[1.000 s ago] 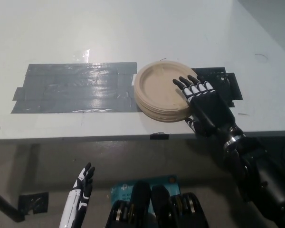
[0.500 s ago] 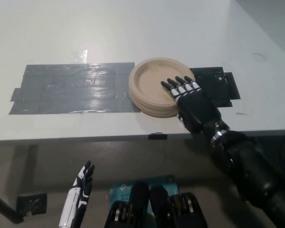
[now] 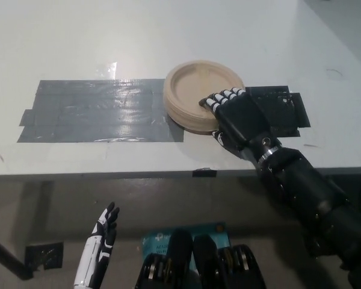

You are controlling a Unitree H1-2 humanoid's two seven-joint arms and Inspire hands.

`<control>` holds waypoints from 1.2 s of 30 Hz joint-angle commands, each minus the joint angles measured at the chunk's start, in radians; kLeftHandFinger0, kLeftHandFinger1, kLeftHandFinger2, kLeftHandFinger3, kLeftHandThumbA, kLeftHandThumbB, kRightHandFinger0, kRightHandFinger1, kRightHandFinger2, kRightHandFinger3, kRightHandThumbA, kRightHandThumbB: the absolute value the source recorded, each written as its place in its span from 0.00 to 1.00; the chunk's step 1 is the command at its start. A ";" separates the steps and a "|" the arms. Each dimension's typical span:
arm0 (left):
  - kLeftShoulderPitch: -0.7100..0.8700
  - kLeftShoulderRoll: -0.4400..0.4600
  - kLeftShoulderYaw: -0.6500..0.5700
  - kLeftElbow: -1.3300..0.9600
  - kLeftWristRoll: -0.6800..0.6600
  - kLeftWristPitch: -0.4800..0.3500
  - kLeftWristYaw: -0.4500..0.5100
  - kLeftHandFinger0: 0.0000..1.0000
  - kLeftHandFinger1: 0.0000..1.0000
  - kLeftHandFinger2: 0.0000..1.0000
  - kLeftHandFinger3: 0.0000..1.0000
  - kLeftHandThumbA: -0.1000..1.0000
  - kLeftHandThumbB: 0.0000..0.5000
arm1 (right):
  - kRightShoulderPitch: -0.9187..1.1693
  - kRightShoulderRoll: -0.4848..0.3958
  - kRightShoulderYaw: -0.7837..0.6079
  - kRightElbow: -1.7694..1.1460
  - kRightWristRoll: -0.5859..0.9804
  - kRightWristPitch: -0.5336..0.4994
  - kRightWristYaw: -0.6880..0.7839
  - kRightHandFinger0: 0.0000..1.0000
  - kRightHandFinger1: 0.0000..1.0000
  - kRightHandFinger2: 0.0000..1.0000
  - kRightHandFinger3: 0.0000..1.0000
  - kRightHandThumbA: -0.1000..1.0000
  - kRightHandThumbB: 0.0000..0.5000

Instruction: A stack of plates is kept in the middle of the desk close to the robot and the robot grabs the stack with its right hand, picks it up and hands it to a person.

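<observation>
A stack of tan paper plates (image 3: 195, 90) rests on the white desk (image 3: 168, 36), near its front edge, at the middle. My black right hand (image 3: 236, 117) grips the stack's near right rim, fingers curled over the top and the thumb below the edge. The stack sits partly on strips of dark tape. My white left hand (image 3: 99, 250) hangs below the desk at the lower left, fingers apart and holding nothing.
A wide patch of dark grey tape (image 3: 96, 111) covers the desk left of the plates, and a smaller black patch (image 3: 280, 108) lies to their right. The desk's front edge (image 3: 168, 174) runs across the middle of the picture. A blue item (image 3: 159, 241) lies on the floor below.
My right hand went from lying flat on the plates to curling its fingers around the stack's right rim. The stack shifted a little to the left and away.
</observation>
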State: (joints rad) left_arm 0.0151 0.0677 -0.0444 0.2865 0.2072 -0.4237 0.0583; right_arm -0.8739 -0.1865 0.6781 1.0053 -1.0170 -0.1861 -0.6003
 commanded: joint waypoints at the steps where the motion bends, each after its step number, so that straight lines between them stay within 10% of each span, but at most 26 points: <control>1: -0.021 0.007 -0.004 -0.022 -0.004 -0.038 0.002 1.00 1.00 1.00 1.00 1.00 0.60 | -0.045 -0.013 0.044 0.065 -0.056 -0.093 -0.341 0.00 0.03 0.57 0.32 0.00 0.54; 6: -0.021 0.008 -0.003 -0.018 -0.007 -0.038 0.002 1.00 1.00 1.00 1.00 1.00 0.61 | -0.052 -0.033 0.034 -0.003 -0.059 -0.106 -0.428 0.00 0.00 0.47 0.16 0.00 0.52; 8: -0.021 0.009 -0.003 -0.020 -0.005 -0.037 0.002 1.00 1.00 1.00 1.00 1.00 0.61 | -0.051 -0.045 0.020 -0.048 -0.052 -0.122 -0.441 0.00 0.00 0.37 0.24 0.00 0.52; 12: -0.020 0.008 -0.004 -0.025 -0.001 -0.033 0.004 1.00 1.00 1.00 1.00 1.00 0.58 | -0.025 -0.092 -0.027 -0.229 -0.035 -0.118 -0.392 0.00 0.00 0.58 0.28 0.00 0.48; 19: -0.021 0.011 -0.004 -0.022 -0.007 -0.034 -0.001 1.00 1.00 1.00 1.00 1.00 0.60 | 0.042 -0.171 -0.101 -0.549 -0.036 -0.086 -0.292 0.00 0.00 0.65 0.58 0.00 0.59; 24: -0.028 0.015 -0.002 -0.017 0.002 -0.038 0.005 1.00 1.00 1.00 1.00 1.00 0.59 | 0.084 -0.198 -0.133 -0.690 -0.041 -0.084 -0.237 0.00 0.00 0.34 0.81 0.00 0.57; 27: -0.027 0.015 -0.003 -0.013 0.000 -0.042 0.003 1.00 1.00 1.00 1.00 1.00 0.58 | 0.097 -0.200 -0.132 -0.707 -0.048 -0.088 -0.224 0.00 0.00 0.30 0.77 0.00 0.71; 30: -0.025 0.013 -0.004 -0.011 -0.004 -0.044 0.002 1.00 1.00 1.00 1.00 1.00 0.58 | 0.105 -0.199 -0.129 -0.703 -0.054 -0.089 -0.205 0.00 0.00 0.15 0.52 0.00 0.79; 36: -0.024 0.012 -0.007 -0.014 0.003 -0.039 0.004 1.00 1.00 1.00 1.00 1.00 0.58 | 0.098 -0.167 -0.127 -0.634 -0.050 -0.106 -0.205 0.00 0.00 0.11 0.41 0.00 0.60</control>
State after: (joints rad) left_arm 0.0047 0.0737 -0.0456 0.2897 0.2072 -0.4264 0.0583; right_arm -0.7259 -0.3653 0.5744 0.3658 -1.0611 -0.2660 -0.7952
